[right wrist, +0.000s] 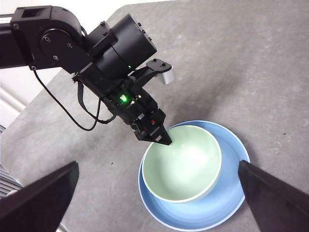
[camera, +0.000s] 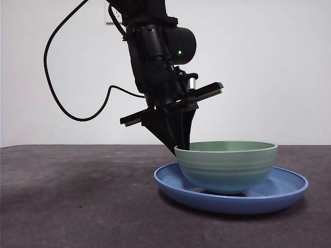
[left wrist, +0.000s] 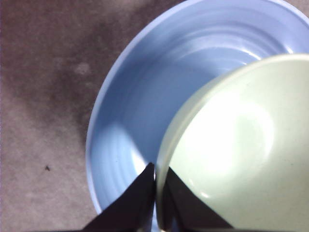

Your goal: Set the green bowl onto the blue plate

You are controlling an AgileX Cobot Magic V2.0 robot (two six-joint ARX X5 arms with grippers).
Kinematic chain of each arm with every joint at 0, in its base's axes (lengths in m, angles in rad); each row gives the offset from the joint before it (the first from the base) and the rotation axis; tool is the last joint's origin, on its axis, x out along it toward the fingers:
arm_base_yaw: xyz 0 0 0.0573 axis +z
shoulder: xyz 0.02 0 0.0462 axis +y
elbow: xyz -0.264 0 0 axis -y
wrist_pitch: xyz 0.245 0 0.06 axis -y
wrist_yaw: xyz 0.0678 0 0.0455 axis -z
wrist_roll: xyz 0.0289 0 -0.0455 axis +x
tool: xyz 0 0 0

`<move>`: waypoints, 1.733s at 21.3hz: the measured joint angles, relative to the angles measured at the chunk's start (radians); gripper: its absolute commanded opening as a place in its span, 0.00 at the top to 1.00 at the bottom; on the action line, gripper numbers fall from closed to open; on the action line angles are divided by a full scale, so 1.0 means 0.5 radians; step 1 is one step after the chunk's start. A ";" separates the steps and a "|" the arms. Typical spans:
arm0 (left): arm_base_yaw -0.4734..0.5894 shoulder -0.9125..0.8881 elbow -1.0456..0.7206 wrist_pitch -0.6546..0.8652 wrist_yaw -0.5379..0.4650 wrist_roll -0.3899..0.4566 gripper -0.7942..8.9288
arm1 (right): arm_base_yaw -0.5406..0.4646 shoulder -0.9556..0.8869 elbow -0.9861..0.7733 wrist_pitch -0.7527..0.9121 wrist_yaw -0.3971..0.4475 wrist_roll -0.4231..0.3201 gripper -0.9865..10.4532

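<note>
Already the green bowl [camera: 226, 166] sits inside the blue plate [camera: 289, 192] at the lower right of the front view, off-centre toward the plate's left side, so a broad band of blue rim shows to the bowl's right. Bare dark table [camera: 72, 201] fills the left half of the frame. From the top centre the left arm slants down, and the left gripper [camera: 182, 147] pinches the bowl's left rim, one jaw inside and one outside. High above, the right gripper [right wrist: 154, 193] hangs with jaws spread wide, holding nothing
</note>
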 measured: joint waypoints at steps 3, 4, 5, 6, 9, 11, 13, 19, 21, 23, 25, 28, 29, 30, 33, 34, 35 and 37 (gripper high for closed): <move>-0.001 0.000 0.000 0.001 -0.092 0.008 0.89 | 0.000 0.000 0.000 0.000 0.000 0.000 0.39; 0.001 0.000 0.000 0.001 -0.095 0.011 0.89 | 0.000 0.000 0.000 0.000 0.000 0.000 0.39; 0.000 0.000 0.000 0.002 -0.095 0.011 0.89 | 0.000 0.000 0.000 0.000 0.000 0.000 0.39; 0.000 0.000 0.000 0.009 -0.095 0.012 0.89 | 0.000 0.000 0.000 0.000 0.000 0.000 0.39; 0.000 0.000 0.000 0.037 -0.095 0.012 0.80 | 0.000 0.000 0.000 0.000 0.000 0.000 0.39; 0.000 0.000 0.001 0.050 -0.095 0.011 0.61 | 0.000 0.000 0.000 0.000 0.000 0.000 0.39; 0.000 0.000 0.010 0.050 -0.095 0.011 0.55 | 0.000 0.000 0.000 0.000 0.000 0.000 0.39; 0.002 -0.084 0.133 -0.068 -0.094 0.031 0.37 | 0.000 0.000 0.000 0.000 0.000 0.000 0.39; 0.002 -0.249 0.133 -0.144 -0.095 0.069 0.37 | 0.000 0.000 0.000 0.000 0.000 0.000 0.39; 0.005 -0.439 0.145 -0.214 -0.094 0.120 0.36 | 0.000 0.000 0.000 0.000 0.000 0.000 0.39; 0.009 -0.603 0.158 -0.317 -0.094 0.192 0.31 | 0.000 0.000 0.000 0.000 0.000 0.000 0.39; 0.019 -0.783 0.158 -0.544 -0.094 0.287 0.30 | 0.000 0.000 0.000 0.000 0.000 0.002 0.39; 0.027 -0.852 0.158 -0.604 -0.095 0.316 0.30 | 0.000 0.000 0.000 0.000 0.000 0.002 0.39; 0.034 -0.916 0.158 -0.641 -0.094 0.340 0.30 | 0.000 0.000 0.000 0.000 0.000 0.002 0.39; 0.086 -1.161 0.156 -0.765 -0.094 0.405 0.30 | 0.000 0.000 0.000 0.000 0.000 0.002 0.39; 0.103 -1.243 0.149 -0.802 -0.095 0.430 0.30 | 0.000 0.000 0.000 0.000 0.000 0.002 0.39; 0.121 -1.333 0.119 -0.821 -0.095 0.444 0.30 | 0.000 0.000 0.000 -0.001 0.000 0.002 0.39; 0.157 -1.537 0.014 -0.806 -0.094 0.461 0.30 | 0.000 0.000 0.000 -0.008 0.000 0.002 0.39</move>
